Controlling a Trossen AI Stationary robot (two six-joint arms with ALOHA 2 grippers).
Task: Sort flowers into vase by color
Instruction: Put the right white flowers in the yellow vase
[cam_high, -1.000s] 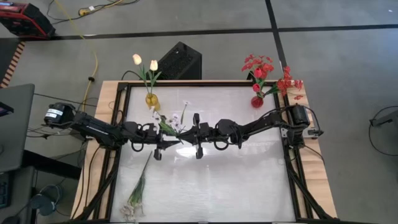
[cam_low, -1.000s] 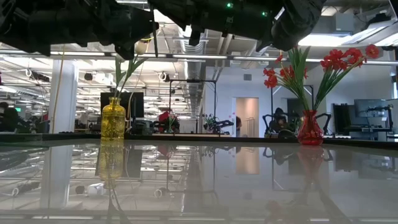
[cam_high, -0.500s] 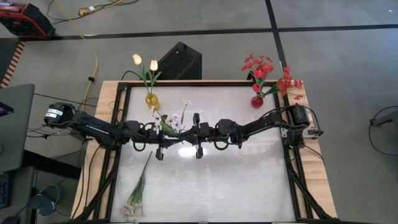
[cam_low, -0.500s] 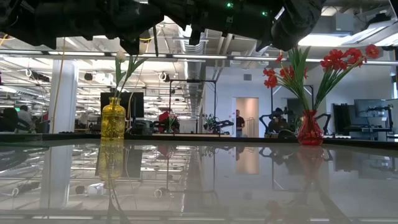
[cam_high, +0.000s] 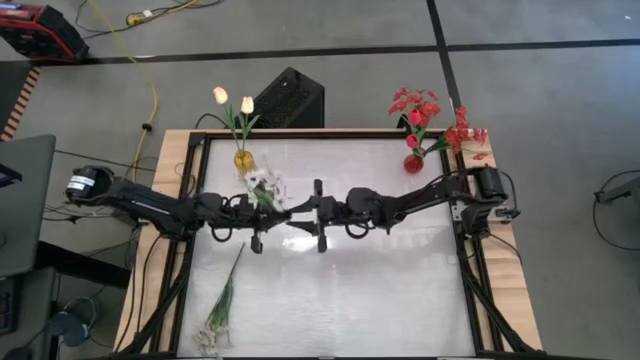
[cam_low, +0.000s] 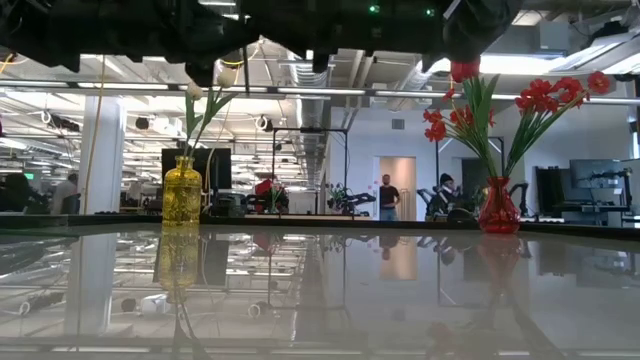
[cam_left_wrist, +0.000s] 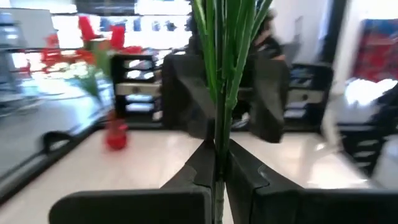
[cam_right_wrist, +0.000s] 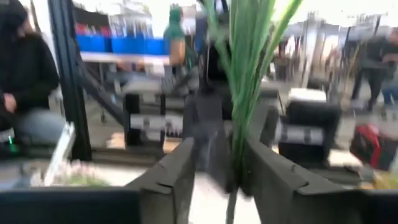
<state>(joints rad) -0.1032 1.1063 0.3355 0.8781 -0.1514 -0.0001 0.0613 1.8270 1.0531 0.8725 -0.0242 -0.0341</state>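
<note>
A white flower spray (cam_high: 262, 184) with green stalks is held in the air over the table's middle. My left gripper (cam_left_wrist: 216, 177) is shut on its stalks. My right gripper (cam_right_wrist: 217, 177) faces it from the table's right and is open, one finger on each side of the same stalks (cam_right_wrist: 241, 124). A yellow vase (cam_high: 243, 159) with cream tulips stands at the far left. A red vase (cam_high: 413, 163) with red flowers stands at the far right. Another white-blossomed flower (cam_high: 224, 303) lies flat on the table at the near left. My left gripper pinches the bunch of green stalks (cam_left_wrist: 216, 149) between its two fingers, which lie across them and come level from the table's left. The flower is lifted clear of the table. Its white blossom end (cam_high: 262, 182) points toward the far left.
The glossy white tabletop (cam_high: 390, 290) has a wooden frame around it. A black box (cam_high: 290, 97) stands on the floor beyond the far edge. People and office furniture show in the room behind the table.
My left gripper has shut on the stalks and my right gripper has opened off them. The white blossom end has swung toward the table's left and drawn together near the yellow vase, while both arms have stayed about where they were.
</note>
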